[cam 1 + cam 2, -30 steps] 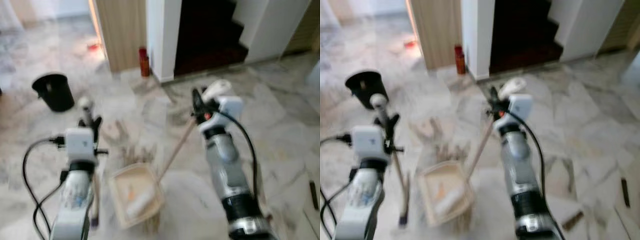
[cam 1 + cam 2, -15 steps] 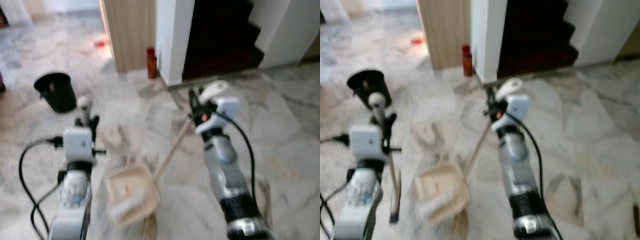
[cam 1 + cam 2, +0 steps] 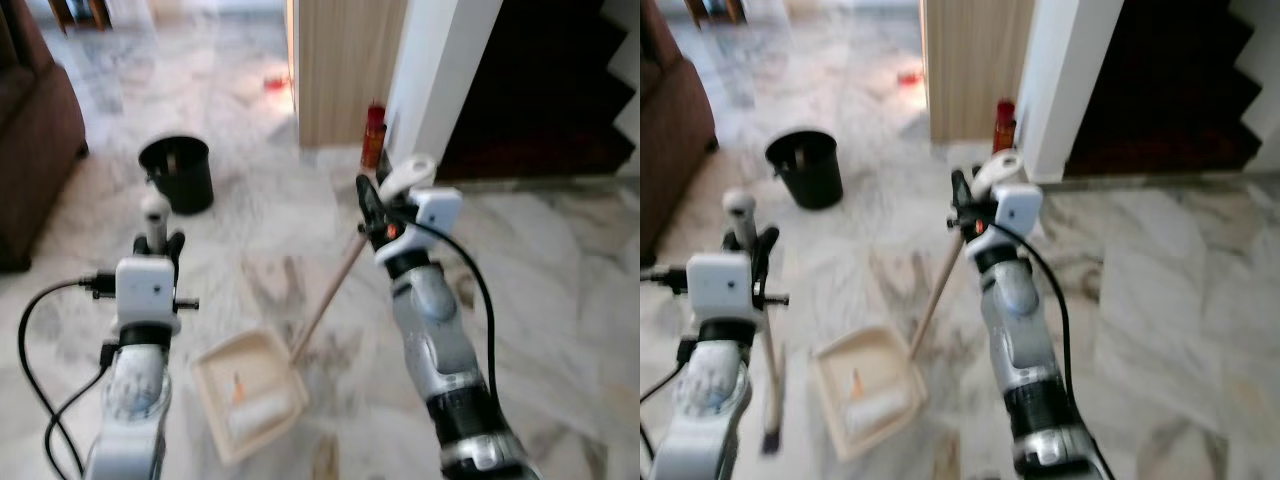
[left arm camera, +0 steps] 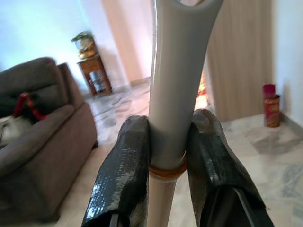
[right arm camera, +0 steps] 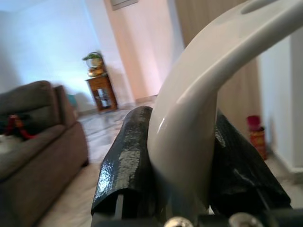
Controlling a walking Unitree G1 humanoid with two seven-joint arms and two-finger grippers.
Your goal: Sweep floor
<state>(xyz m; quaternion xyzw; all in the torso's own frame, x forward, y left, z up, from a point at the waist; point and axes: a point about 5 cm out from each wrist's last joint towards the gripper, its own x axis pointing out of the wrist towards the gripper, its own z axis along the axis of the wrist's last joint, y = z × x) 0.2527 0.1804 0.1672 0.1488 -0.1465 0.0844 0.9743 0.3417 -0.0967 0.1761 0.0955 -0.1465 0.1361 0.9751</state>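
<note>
Your left gripper (image 4: 168, 156) pinches the broom handle (image 4: 177, 90); your right gripper (image 5: 182, 156) clamps the dustpan handle (image 5: 199, 118). The dustpan (image 3: 250, 392) sits near, between the arms, holding debris. Tilt it while walking and the debris may spill before the black bin (image 3: 178, 173), far left.

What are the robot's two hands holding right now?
Left gripper: shut on the broom handle.
Right gripper: shut on the dustpan handle; the dustpan holds some litter.

The dustpan (image 3: 248, 392) hangs above the floor (image 3: 560, 280) between both arms, the bucket (image 3: 178, 174) beyond, left.
</note>
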